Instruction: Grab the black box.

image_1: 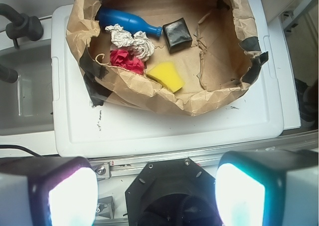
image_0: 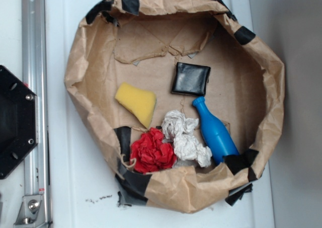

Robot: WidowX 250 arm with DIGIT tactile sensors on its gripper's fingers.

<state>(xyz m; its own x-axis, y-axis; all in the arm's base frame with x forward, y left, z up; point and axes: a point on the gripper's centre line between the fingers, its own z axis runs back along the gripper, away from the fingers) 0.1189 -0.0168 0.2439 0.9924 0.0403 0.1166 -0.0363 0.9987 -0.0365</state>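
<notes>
Black box (image_0: 190, 79) just sits loose in the brown paper nest (image_0: 261, 62), right by the blue bottle (image_0: 215, 131). Tool (image_1: 157, 193) hangs well back, fingers (image_1: 70, 196) wide apart, gripping nothing.

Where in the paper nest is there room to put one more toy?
Bare floor lies between the black box and the torn back wall, and right of the box. The front is crowded: yellow sponge, red paper, white paper, blue bottle.

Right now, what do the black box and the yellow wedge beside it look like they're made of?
Black box: probably leather-like or soft plastic, glossy; highlights on puffy, rounded edges. Yellow wedge: likely foam sponge; matte, finely porous surface, soft corners.
</notes>
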